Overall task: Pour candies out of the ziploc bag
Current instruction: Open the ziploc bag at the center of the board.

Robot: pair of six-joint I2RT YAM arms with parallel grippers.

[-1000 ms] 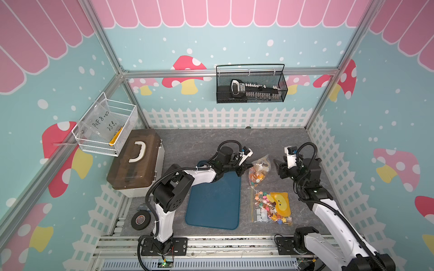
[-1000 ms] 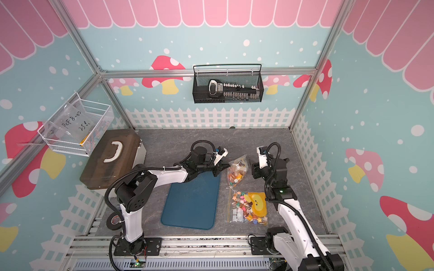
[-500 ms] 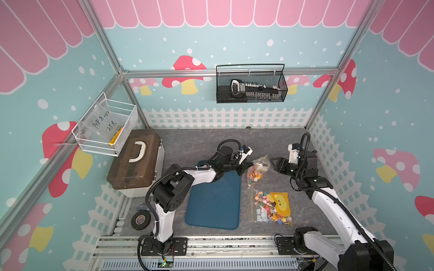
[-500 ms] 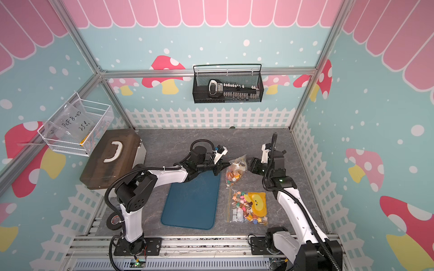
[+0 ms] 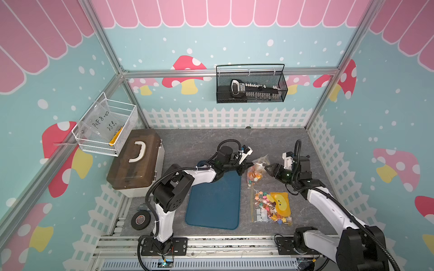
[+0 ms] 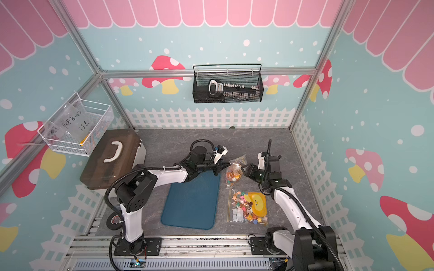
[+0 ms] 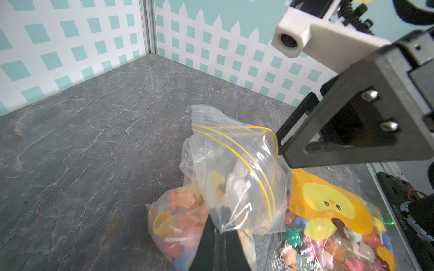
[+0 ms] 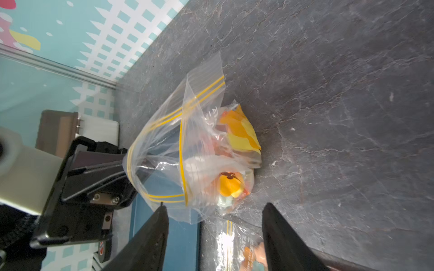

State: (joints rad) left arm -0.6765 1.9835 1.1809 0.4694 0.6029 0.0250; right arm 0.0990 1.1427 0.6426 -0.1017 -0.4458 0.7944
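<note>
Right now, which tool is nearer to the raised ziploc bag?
Left. The left tool is shut on the ziploc bag near its zip strip, holding it up. The right tool is open just beside the opposite side, gripping nothing.

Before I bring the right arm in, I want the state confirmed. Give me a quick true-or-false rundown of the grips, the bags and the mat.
1. The left gripper is shut on the edge of the ziploc bag. True.
2. The right gripper is clamped on that bag. False: its jaws stand open close beside the bag, gripping nothing.
3. Candies lie spilled across the blue mat. False: the mat is bare, and the candies in view are inside bags.
4. A second bag lies flat on the table beside the mat. True.
</note>
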